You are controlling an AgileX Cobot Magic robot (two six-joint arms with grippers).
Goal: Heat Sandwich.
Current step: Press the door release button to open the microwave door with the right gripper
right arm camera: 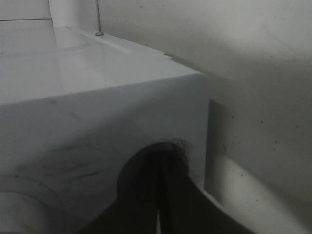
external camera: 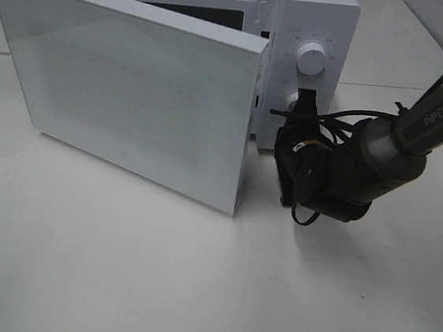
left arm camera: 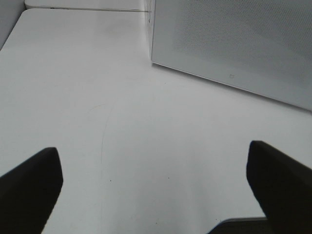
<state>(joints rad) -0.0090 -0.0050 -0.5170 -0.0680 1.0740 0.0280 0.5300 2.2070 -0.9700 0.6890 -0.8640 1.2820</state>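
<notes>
The microwave [external camera: 320, 22] sits at the back of the white desk [external camera: 114, 282], its door [external camera: 135, 85] swung out wide towards the camera. The door hides most of the inside. The sandwich doesn't show in any view, so I can't say where it lies.

Over on the right, the black arm [external camera: 415, 131] reaches in to the control panel. The right tool [external camera: 303, 102] is up against the lower dial [external camera: 293, 101], just under the upper dial [external camera: 312, 58]. From the wrist, its fingers [right arm camera: 180, 195] are pinched narrow with only a thin slit between them, and their tips meet at the round dial. Whether they grip it or only press on it, I can't tell.

The left tool [left arm camera: 156, 195] is spread wide, its dark fingers [left arm camera: 29, 190] far apart at the edges of its wrist view. It holds nothing. There is bare desk beneath it, and the open door stands well ahead of it.
</notes>
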